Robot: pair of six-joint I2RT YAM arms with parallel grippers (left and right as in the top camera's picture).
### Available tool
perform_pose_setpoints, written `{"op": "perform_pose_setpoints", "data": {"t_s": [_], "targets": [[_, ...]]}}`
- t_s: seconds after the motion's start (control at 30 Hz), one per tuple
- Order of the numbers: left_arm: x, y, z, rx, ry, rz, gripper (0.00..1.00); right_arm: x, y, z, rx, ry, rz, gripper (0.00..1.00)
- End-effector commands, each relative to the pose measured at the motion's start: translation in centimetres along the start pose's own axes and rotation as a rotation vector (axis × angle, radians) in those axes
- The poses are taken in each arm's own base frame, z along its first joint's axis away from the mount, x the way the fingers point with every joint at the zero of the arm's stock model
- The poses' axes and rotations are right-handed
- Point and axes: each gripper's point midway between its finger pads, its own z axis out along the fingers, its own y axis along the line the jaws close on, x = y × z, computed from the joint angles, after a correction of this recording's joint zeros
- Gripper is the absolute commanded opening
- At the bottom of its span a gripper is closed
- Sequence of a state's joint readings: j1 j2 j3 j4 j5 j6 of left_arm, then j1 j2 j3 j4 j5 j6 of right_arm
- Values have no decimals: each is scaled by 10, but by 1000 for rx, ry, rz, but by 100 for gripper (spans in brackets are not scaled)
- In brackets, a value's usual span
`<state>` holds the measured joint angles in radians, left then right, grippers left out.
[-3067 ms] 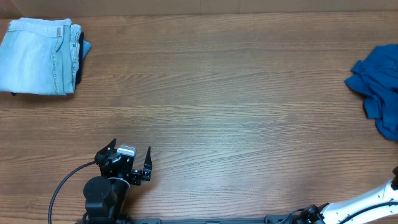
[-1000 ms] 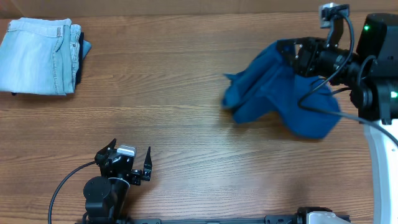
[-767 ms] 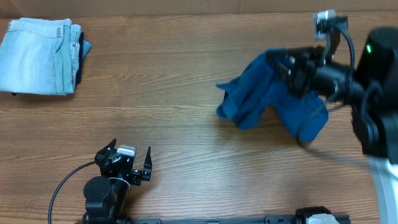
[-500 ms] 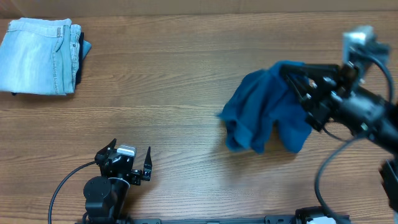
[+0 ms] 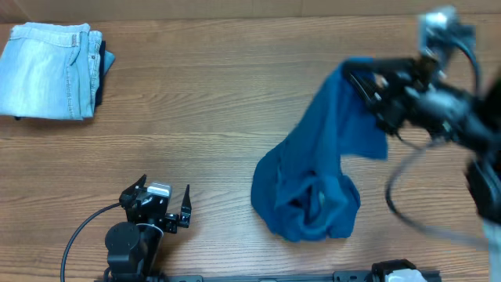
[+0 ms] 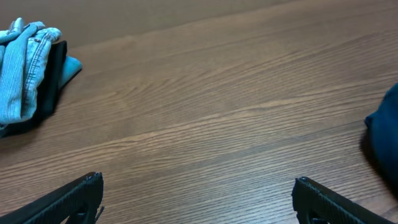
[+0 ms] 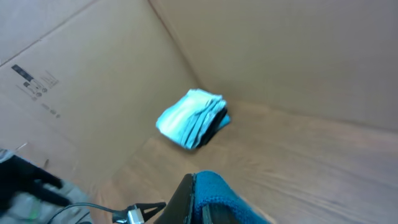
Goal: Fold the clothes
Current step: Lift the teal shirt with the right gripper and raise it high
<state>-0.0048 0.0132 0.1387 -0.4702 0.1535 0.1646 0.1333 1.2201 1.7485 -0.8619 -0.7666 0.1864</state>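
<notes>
Right gripper (image 5: 366,84) clenched on one edge of the shirt (image 5: 329,133), raised off the counter (image 5: 235,117). The fabric hangs in a long drape, with its lower bulk heaped on the wood at front centre-right. Likely reason: lifting by an edge lets the knit unfurl, so it can be spread flat before any fold. Left gripper (image 5: 162,192) released, jaws wide, parked front left, well apart from the shirt. Folded jeans (image 5: 47,70) at the far left corner, out of the way.

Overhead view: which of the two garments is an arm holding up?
The teal-blue shirt: the right arm's fingers hold its top, the rest hanging down. The pale denim jeans lie folded, with no arm near them.
</notes>
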Motion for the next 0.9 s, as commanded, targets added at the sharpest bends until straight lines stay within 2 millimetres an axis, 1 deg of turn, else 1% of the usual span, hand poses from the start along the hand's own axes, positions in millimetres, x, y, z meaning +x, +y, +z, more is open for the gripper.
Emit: {"op": "perform_pose_setpoints", "data": {"t_s": [0.0, 0.17, 0.23, 0.37, 0.5, 0.53, 0.57, 0.67, 0.8, 0.87], "targets": [[0, 1, 0, -5, -6, 11, 100, -6, 19, 3, -120, 3, -36, 4], [0, 1, 0, -5, -6, 11, 100, -13, 26, 1, -148, -23, -70, 4], [0, 1, 0, -5, -6, 11, 100, -13, 28, -1, -149, -25, -73, 4], [0, 1, 0, -5, -6, 11, 100, -6, 33, -7, -143, -9, -71, 4], [0, 1, 0, -5, -6, 11, 100, 2, 29, -9, -115, 14, -83, 4], [0, 1, 0, -5, -6, 11, 100, 4, 32, -9, -135, 23, -79, 4], [0, 1, 0, -5, -6, 11, 100, 7, 39, -8, -183, 37, -79, 4], [0, 1, 0, -5, -6, 11, 100, 11, 69, -7, -367, 65, -122, 4], [0, 1, 0, -5, -6, 11, 100, 4, 86, 2, -442, 47, -164, 4], [0, 1, 0, -5, -6, 11, 100, -5, 87, 6, -436, 6, -204, 4]]}}
